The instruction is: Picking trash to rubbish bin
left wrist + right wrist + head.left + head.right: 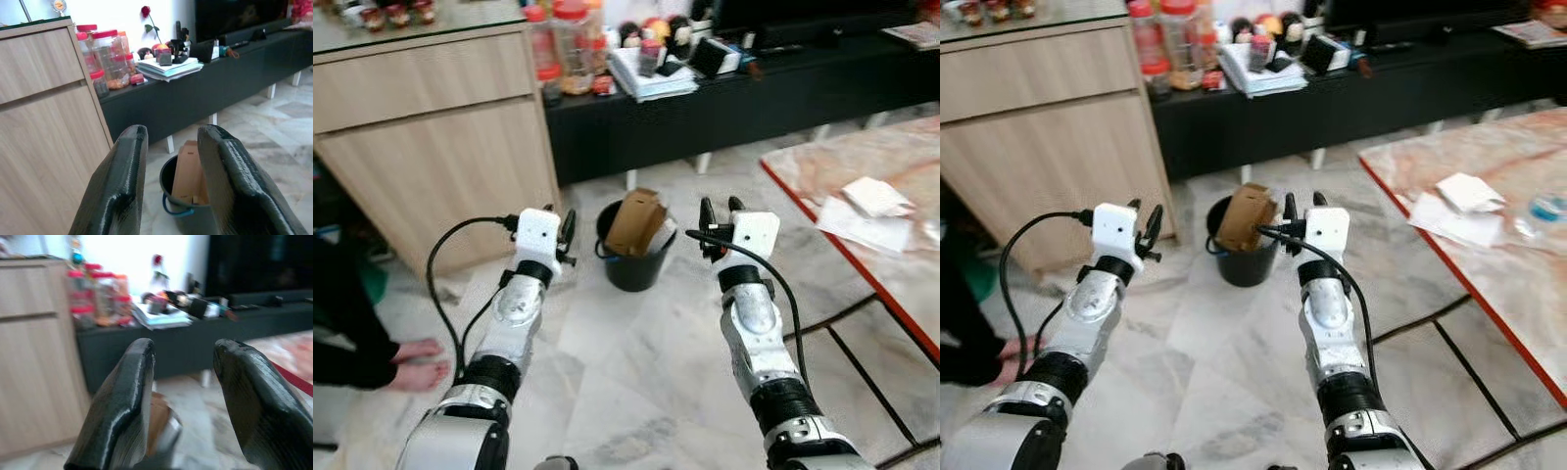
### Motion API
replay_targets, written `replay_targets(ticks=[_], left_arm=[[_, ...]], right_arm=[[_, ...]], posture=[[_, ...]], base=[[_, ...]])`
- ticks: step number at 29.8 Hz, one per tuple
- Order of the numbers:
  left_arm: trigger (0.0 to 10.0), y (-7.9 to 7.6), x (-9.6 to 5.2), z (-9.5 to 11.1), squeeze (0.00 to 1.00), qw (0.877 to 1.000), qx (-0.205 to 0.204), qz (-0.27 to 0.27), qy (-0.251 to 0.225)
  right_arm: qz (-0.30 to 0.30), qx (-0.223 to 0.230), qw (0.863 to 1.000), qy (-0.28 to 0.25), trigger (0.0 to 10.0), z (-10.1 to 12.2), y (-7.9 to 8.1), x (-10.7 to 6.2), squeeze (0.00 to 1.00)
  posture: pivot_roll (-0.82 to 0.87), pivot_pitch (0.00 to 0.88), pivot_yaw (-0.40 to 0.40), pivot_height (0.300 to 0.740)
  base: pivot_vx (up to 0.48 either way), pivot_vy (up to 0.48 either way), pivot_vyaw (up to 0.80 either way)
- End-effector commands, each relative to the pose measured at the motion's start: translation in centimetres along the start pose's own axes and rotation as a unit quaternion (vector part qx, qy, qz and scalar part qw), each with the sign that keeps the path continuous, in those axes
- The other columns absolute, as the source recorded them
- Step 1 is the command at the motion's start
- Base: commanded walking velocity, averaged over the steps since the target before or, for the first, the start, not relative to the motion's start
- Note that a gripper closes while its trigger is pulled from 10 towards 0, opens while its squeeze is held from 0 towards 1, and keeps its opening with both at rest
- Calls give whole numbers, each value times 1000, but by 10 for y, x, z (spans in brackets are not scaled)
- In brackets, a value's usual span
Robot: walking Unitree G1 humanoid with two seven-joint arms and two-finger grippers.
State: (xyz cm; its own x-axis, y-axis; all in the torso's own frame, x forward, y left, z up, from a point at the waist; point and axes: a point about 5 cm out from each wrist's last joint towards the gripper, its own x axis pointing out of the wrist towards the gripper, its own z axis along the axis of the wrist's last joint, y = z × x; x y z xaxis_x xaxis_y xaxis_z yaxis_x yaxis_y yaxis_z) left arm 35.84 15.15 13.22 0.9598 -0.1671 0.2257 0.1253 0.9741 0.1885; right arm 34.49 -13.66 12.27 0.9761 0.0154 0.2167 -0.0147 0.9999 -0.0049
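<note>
Brown cardboard box (636,223) already in the small black plastic bin (632,264) at twelve o'clock, left gripper (567,235) and right gripper (717,225) apart and empty, crumpled white papers (873,197) on the marble-patterned table (822,162) at two o'clock probably next.

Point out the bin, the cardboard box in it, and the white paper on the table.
bin (631,271), left eye view, front of its black wall.
cardboard box (636,221), left eye view, its brown side sticking out of the bin.
white paper (873,197), left eye view, middle of the folded sheet.
</note>
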Motion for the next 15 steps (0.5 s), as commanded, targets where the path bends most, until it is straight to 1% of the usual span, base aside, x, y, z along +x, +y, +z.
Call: replay_targets(ticks=[1, 3, 4, 5, 9, 11, 12, 13, 14, 15], left_arm=[[10000, 7, -8, -10, 0, 1000, 3, 1, 16], [10000, 8, -9, -11, 0, 1000, 6, 1, 19], [10000, 14, -12, -13, 0, 1000, 7, 8, 24], [10000, 17, -13, -14, 0, 1000, 11, 10, 26], [10000, 23, -15, -17, 0, 999, 21, 14, 34], [10000, 27, -17, -20, 0, 999, 26, 15, 40], [10000, 27, -17, -20, 0, 999, 26, 15, 40], [10000, 31, -20, -22, 0, 998, 26, 20, 45], [10000, 33, -21, -23, 0, 998, 28, 22, 48], [10000, 33, -21, -23, 0, 998, 28, 22, 48]], right_arm=[[-20, -5, 1000, 18, 10000, -8, -8, -4, 0], [-23, -9, 999, 20, 10000, -9, -11, -5, 0], [-34, -13, 999, 23, 10000, -11, -17, -7, 0], [-36, -15, 999, 24, 10000, -11, -20, -8, 0], [-52, -27, 998, 30, 10000, -14, -31, -11, 0], [-72, -28, 996, 33, 10000, -15, -42, -12, 0], [-72, -28, 996, 33, 10000, -15, -42, -12, 0], [-89, -31, 995, 37, 10000, -17, -52, -14, 0], [-93, -32, 994, 38, 10000, -17, -56, -15, 0], [-93, -32, 994, 38, 10000, -17, -56, -15, 0]], posture=[[128, 66, -7, 740], [128, 66, -7, 740], [126, 66, -7, 740], [129, 63, -7, 740], [131, 60, -8, 740], [131, 60, -8, 740], [131, 60, -8, 740], [130, 58, -5, 740], [127, 58, -4, 740], [127, 58, -4, 740]], base=[[0, 0, -431], [0, 0, -431], [0, 0, -425], [0, 0, -419], [0, 0, -416], [0, 0, -416], [0, 0, -419], [0, 0, -419], [0, 0, -419], [0, 0, -419]])
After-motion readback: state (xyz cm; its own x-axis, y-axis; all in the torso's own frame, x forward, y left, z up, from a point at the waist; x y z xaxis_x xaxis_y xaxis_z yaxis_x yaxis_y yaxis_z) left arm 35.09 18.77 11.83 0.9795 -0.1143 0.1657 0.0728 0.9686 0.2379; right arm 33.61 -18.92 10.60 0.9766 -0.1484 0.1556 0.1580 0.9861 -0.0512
